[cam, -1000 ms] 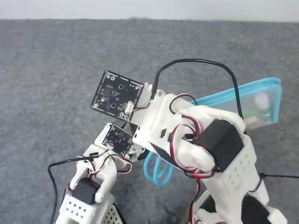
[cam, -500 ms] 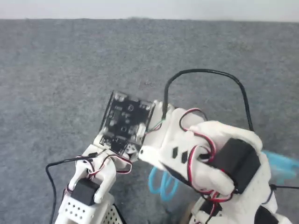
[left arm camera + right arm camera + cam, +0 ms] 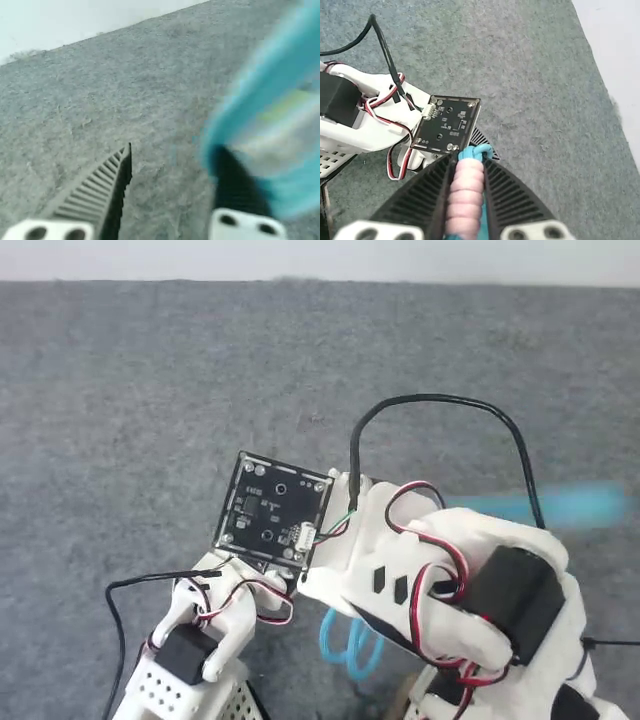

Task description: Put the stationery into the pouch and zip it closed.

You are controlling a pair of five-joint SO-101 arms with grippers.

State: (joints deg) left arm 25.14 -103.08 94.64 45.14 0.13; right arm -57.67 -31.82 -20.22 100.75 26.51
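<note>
Swung lower since a second ago, the translucent blue plastic pouch (image 3: 575,506) streaks at the right, beyond the right arm (image 3: 470,590), in the high view. Left wrist view: the left gripper (image 3: 172,155) has its jaws released, with the pouch against one. Right wrist view: the right gripper (image 3: 470,157) has its jaws clenched on the pouch's pink ribbed strap (image 3: 465,192). Best to let the pouch settle before gripping it with the left jaws.

Found bare grey carpet (image 3: 530,75) lying wide open beyond the left arm's camera board (image 3: 447,125), out to the carpet's far edge. Met tight crowding at that board: right gripper (image 3: 469,159) clamped on the pouch's pink strap (image 3: 465,190) against its near edge, white left arm (image 3: 365,125) and black cable (image 3: 382,45) just beside it.
</note>
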